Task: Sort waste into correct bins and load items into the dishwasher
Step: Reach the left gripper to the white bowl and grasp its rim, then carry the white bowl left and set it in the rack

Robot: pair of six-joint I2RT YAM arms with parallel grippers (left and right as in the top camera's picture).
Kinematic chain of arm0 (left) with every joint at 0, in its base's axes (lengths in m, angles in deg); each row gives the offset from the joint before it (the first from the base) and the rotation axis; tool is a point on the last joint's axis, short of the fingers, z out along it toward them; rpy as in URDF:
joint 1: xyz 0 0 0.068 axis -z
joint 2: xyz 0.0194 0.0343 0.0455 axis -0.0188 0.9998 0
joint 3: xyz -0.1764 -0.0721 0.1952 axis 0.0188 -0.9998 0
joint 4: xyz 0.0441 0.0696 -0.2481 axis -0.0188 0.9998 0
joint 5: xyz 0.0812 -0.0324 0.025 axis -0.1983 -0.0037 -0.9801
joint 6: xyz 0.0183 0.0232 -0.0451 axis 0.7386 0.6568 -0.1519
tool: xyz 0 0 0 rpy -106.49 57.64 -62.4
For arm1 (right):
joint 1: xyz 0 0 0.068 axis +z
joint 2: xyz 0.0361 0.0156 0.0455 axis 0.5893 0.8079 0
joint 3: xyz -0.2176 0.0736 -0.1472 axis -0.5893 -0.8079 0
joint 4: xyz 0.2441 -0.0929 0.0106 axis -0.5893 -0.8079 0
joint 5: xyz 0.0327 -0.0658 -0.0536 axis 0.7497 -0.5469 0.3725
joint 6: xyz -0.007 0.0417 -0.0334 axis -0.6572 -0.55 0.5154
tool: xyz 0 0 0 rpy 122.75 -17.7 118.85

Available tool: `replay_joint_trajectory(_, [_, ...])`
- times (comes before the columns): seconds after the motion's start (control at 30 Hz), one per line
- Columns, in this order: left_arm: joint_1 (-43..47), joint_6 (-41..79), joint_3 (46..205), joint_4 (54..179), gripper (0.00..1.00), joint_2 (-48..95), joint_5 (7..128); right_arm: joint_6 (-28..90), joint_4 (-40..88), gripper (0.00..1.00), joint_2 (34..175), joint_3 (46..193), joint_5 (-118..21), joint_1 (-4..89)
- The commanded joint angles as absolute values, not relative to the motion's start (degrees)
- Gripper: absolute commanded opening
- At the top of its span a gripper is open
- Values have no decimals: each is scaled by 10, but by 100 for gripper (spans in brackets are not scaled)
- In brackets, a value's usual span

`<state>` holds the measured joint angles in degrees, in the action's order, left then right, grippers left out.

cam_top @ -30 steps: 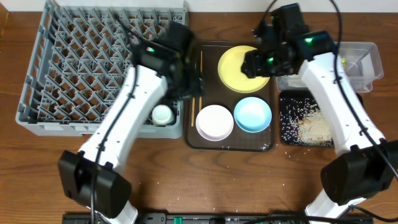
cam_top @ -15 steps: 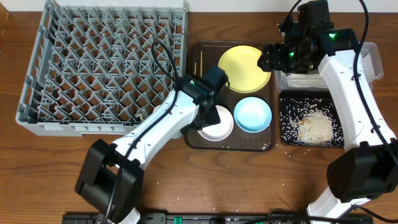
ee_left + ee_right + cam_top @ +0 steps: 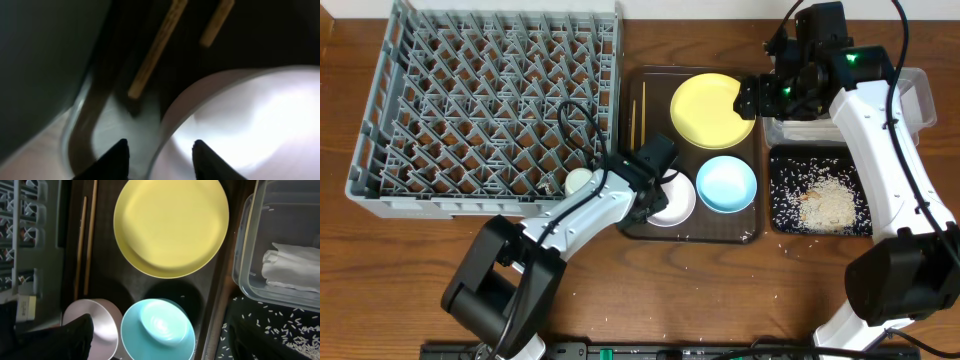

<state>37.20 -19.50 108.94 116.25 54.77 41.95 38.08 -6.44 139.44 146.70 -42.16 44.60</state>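
My left gripper [image 3: 652,190] is open, its fingers [image 3: 161,152] straddling the left rim of the white bowl [image 3: 672,200] [image 3: 250,115] on the brown tray. The chopsticks [image 3: 636,112] [image 3: 157,50] lie along the tray's left side. The yellow plate [image 3: 710,108] [image 3: 170,225] and light blue bowl [image 3: 726,184] [image 3: 157,330] sit on the same tray. The white cup [image 3: 580,181] stands in the grey dish rack [image 3: 480,100]. My right gripper [image 3: 752,97] [image 3: 162,342] is open and empty above the plate's right edge. The snack wrapper is not visible.
The clear tub [image 3: 910,100] [image 3: 250,255] holds a white napkin [image 3: 292,267]. The black tray [image 3: 785,190] [image 3: 270,330] in front of it holds rice. The brown tray [image 3: 632,225] lies between the rack and the bins. Stray grains dot the table's front.
My left arm came down from above the tray's left edge onto the white bowl's rim. My right arm shifted right off the plate, then held still.
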Motion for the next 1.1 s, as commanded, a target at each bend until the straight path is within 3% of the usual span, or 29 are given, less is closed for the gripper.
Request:
replay_joint_trajectory(0.0, [373,-204,1076,1147,35,553,409,389,-65,86,1391,1467,-430,449])
replay_joint_trajectory(0.1, [373,-204,1071,1139,28,553,408,389,-65,97,1391,1467,-430,449])
replay_joint_trajectory(0.17, [373,-204,1068,1135,10,553,408,389,-65,99,1391,1467,-430,449])
replay_joint_trajectory(0.2, [373,-204,1068,1135,8,553,408,389,-65,99,1391,1467,-429,449])
replay_joint_trajectory(0.5, [372,-98,1122,1180,7,492,382,389,-65,99,1391,1467,-430,449])
replay_joint_trajectory(0.8, [337,139,1136,1178,7,351,65,389,-65,99,1391,1467,-430,449])
replay_joint_trajectory(1.07, [269,330,1136,1040,7,364,-112,389,-65,99,1391,1467,-429,449])
